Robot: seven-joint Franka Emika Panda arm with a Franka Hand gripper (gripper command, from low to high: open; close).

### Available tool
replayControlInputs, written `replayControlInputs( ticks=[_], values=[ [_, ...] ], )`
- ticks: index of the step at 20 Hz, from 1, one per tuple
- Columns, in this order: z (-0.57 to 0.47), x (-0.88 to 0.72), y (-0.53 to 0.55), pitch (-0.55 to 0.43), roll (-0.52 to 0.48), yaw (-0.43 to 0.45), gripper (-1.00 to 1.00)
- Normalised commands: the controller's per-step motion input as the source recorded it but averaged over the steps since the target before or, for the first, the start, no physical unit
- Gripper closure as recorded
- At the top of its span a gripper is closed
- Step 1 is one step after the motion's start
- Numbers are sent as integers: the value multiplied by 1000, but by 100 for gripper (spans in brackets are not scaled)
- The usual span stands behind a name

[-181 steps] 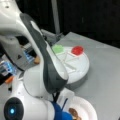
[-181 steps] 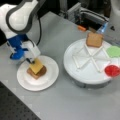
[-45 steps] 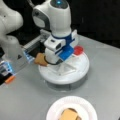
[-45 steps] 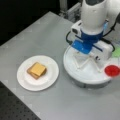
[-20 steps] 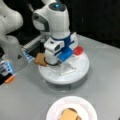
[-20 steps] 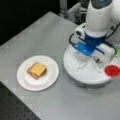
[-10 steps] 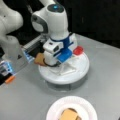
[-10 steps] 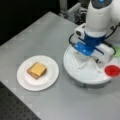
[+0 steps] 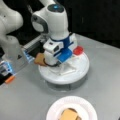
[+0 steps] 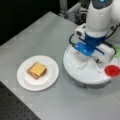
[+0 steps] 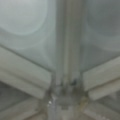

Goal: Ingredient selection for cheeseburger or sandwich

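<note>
Since nine seconds ago I have swung from the white round plate (image 10: 25, 80) to the white divided round tray (image 10: 85, 75), jaws low over its ribs; their state I cannot tell. That plate holds a yellow cheese square (image 10: 38, 69) on tan bread. A red round piece (image 10: 111, 70) lies in the tray. My body partly hides a tan bread slice (image 9: 39, 59).

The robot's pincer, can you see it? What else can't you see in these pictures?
- Pincer: mostly hidden in both front views behind the arm's white and blue wrist, low over the divided tray; only one black fingertip shows.
- Wrist view: only blurred tray dividers, no food.
- Plate: cut off by a front view's bottom edge.
- Sandwich stack: yellow cheese covers what lies under it.
- Bread slice: partly behind the wrist.
</note>
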Motion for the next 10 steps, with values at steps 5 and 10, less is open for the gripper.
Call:
replayControlInputs(
  ticks=[5, 10],
  values=[
    [-223, -357, -66, -283, 91, 101, -100],
    [-208, -328, -108, -287, 121, 110, -100]
  ],
)
